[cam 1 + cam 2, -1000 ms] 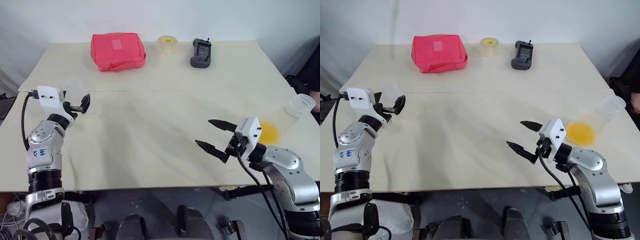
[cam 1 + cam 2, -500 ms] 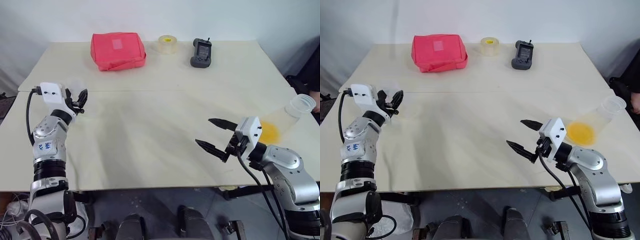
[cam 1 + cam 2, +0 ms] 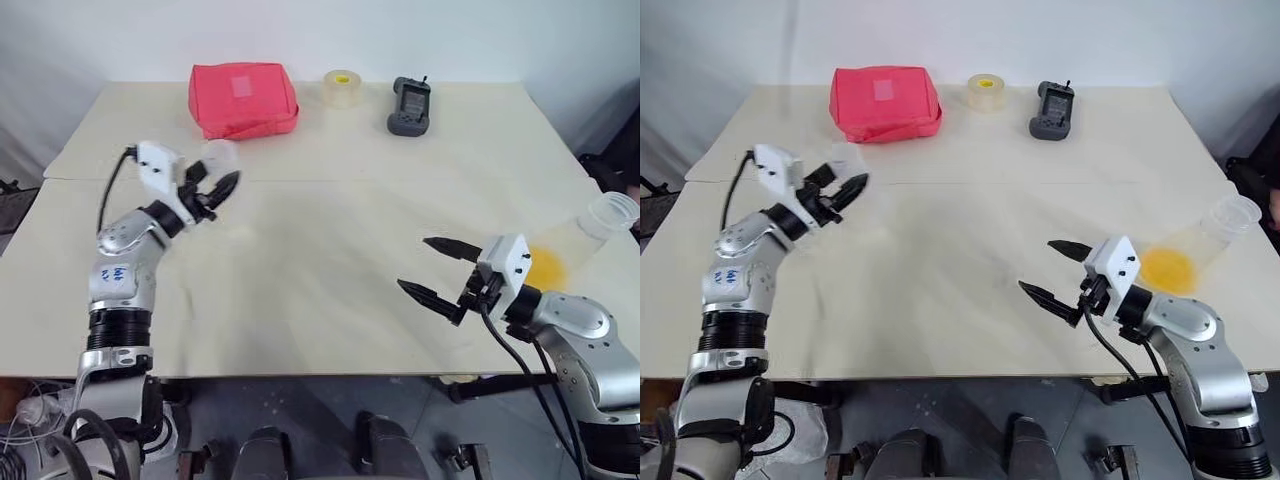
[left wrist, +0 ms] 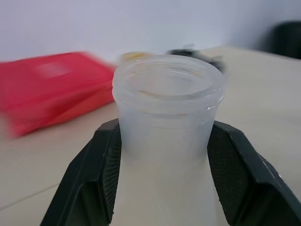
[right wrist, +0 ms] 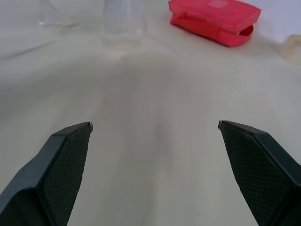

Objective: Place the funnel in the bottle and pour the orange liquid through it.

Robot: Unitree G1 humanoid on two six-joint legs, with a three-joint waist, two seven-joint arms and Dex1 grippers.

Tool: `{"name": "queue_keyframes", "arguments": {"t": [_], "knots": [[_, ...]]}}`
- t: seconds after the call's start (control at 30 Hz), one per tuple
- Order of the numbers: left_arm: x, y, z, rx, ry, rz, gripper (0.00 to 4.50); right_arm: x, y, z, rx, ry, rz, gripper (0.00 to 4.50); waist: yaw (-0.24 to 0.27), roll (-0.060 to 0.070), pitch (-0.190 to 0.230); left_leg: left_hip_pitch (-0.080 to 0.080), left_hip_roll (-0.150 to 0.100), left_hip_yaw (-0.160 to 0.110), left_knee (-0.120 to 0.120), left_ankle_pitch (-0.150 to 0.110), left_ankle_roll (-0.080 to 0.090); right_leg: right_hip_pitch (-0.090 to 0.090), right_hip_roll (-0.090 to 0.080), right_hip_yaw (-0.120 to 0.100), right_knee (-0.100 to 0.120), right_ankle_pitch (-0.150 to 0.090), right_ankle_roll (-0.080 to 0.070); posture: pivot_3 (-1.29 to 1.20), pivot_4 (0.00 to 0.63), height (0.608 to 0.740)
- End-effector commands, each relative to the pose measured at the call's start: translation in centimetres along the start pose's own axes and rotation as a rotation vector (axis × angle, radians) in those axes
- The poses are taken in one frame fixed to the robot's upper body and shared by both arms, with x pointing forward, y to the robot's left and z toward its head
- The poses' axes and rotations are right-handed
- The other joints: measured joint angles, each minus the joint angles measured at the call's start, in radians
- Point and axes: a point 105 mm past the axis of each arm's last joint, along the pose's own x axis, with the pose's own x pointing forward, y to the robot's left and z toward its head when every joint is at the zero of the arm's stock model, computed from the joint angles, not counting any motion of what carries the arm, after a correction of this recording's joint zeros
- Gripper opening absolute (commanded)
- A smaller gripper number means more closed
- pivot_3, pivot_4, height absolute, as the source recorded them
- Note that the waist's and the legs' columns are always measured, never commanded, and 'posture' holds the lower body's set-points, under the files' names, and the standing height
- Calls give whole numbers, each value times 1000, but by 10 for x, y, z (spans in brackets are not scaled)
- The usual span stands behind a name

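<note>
Bottle (image 4: 167, 141), translucent and frosted, held between the two black fingers (image 4: 106, 179) of the left tool (image 3: 212, 186), which presses on both sides of the bottle below its open, plain neck. In the head views the left tool is raised above the bench (image 3: 320, 240) on the robot's left, with the bottle's pale mouth (image 3: 219, 154) showing just past the fingertips, in front of the red pouch (image 3: 243, 99).

Right tool (image 3: 435, 270): jaws spread wide with nothing between them, low over the bench on the robot's right and pointing toward the middle. It stands well apart from the bottle.

Orange liquid (image 3: 543, 266): a small yellow-orange pool inside a clear flask (image 3: 1200, 244) that stands upright near the bench's right edge, its wide ribbed mouth (image 3: 1232, 212) pointing up. The flask stands just beyond the right arm's wrist, behind the open tool rather than between its fingers.

Far edge of the bench, from the robot's left to right: red pouch, roll of clear tape (image 3: 343, 88), dark handheld device (image 3: 409, 105). In the right wrist view the bottle held by the left tool shows across from the open fingers (image 5: 66, 160).
</note>
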Motion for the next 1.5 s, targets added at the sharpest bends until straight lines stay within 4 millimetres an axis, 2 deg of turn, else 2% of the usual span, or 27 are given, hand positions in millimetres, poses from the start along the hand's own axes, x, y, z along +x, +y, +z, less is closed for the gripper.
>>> {"name": "queue_keyframes", "arguments": {"t": [0.03, 0.13, 0.23, 0.37, 0.53, 0.93, 1.0, 1.17, 1.5], "knots": [[19, -37, 19, 3, -53, -217, 2333, -10, 5, 12, -26, -18, 34, 4500, 2, 0, 0, 0, 0, 0, 0, 0, 0, 0, 0, 0, 0, 0, 0, 0, 150, 740], [30, -68, 21, -11, -78, -391, 2333, -17, 11, 10, -19, 5, 55, 4500, 2, 0, 0, 0, 0, 0, 0, 0, 0, 1, 0, 0, -1, 0, 0, 0, 150, 740], [39, -91, 16, -37, -64, -505, 2333, -23, 16, 11, 3, 10, 64, 4500, 2, 0, 0, 0, 0, 0, 0, 0, 0, 1, 0, 0, -2, 0, 0, 0, 150, 740], [47, -116, 10, -50, -60, -622, 2333, -29, 19, 14, 18, 0, 54, 4500, 2, -1, 0, 0, 0, 0, 1, 0, 0, 2, 0, 0, -2, 0, 0, 0, 150, 740], [52, -134, -2, -26, -28, -709, 2333, -36, 19, 18, 40, -33, 18, 4500, 3, -1, 0, 0, 0, -1, 1, 0, 0, 2, 0, 0, -3, 0, 0, 0, 150, 740], [48, -144, -28, 71, 73, -784, 2333, -38, 24, 17, 30, -28, -39, 4500, 3, -1, 0, 0, 0, -1, 1, 0, 1, 3, 0, 0, -3, 0, 0, 0, 150, 740], [48, -143, -30, 85, 79, -787, 3068, -38, 24, 17, 29, -28, -42, 4500, 4, -1, 0, 0, 0, -1, 1, 0, 1, 3, 0, 0, -3, 0, 0, 0, 150, 740], [49, -144, -29, 56, 69, -790, 4464, -38, 20, 16, 14, -20, -57, 4500, 4, -1, 0, 0, 0, -2, 2, 0, 1, 3, 0, 0, -3, 0, 0, 0, 150, 740], [44, -132, -27, 66, 92, -777, 4464, -37, 16, 15, 8, 0, -35, 4500, 3, -1, 0, 0, 0, -2, 2, 0, 1, 3, 0, 0, -3, 0, 0, 0, 150, 740]]}}
